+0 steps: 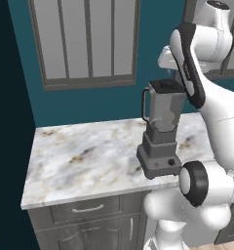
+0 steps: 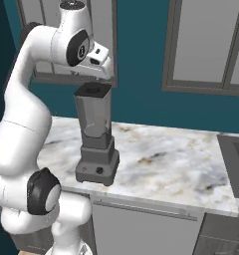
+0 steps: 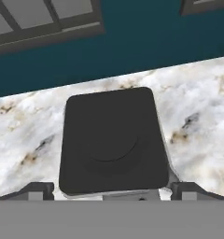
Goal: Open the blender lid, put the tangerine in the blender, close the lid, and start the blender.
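**Inspector:** Position of the appliance?

**Assessor:** The blender (image 1: pixel 159 141) stands on the marble counter (image 1: pixel 85 161), near the front edge. Its dark base carries the front knob (image 2: pixel 98 170), and the translucent pitcher sits upright on top.

**Inspector:** And the cap?

**Assessor:** The blender lid (image 3: pixel 113 140) is seated on the pitcher's mouth, flat and square to it. From the hand view I look straight down on it, and no gap shows along its edges.

**Inspector:** The claw?

**Assessor:** The gripper (image 3: pixel 113 189) hangs directly above the lid with its jaws spread wide, one finger tip showing at each lower corner of the lid. It grasps nothing. In the right base view the hand sits just above the pitcher top.

**Inspector:** The fruit?

**Assessor:** A pale rounded shape shows low inside the pitcher in both base views. It may be the tangerine seen through the grey wall, but the tint hides its colour, so I cannot confirm it.

**Inspector:** Your judgement on progress?

**Assessor:** If that shape is the fruit, the loading and closing steps read as complete, with the lid down and the hand free. What remains, in my judgement, is starting the machine at the knob, which the arm has not yet reached. If the pitcher is empty, nearly everything is outstanding.
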Available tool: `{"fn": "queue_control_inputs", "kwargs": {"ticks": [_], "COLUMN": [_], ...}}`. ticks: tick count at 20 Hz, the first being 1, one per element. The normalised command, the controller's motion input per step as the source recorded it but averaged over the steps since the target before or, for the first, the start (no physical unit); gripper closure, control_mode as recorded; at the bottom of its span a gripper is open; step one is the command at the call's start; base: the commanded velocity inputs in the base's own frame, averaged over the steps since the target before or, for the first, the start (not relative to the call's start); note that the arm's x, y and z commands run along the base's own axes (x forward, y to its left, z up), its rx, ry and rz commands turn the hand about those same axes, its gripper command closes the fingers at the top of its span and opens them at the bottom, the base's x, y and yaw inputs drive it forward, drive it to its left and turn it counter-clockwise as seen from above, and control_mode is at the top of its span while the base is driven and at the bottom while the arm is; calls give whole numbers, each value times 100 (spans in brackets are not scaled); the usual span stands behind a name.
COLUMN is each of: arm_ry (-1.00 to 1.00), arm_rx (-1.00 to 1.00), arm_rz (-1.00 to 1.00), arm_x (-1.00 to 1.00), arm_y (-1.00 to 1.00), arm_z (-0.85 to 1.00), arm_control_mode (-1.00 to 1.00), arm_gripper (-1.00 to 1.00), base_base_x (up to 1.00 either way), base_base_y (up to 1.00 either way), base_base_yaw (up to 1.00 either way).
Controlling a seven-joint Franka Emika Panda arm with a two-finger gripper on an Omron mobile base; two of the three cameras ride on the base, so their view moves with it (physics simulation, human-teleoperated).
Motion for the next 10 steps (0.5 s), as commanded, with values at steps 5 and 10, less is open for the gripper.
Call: {"fn": "queue_control_inputs", "kwargs": {"ticks": [5, 10], "arm_ry": [-22, 2], "arm_rx": [-10, -34], "arm_rz": [-20, -35], "arm_x": [-100, -70], "arm_y": [26, 67], "arm_z": [-84, -100], "arm_control_mode": [-100, -100], "arm_gripper": [-100, -100], "base_base_x": [0, 0], "base_base_y": [0, 0], "base_base_yaw": [0, 0]}}
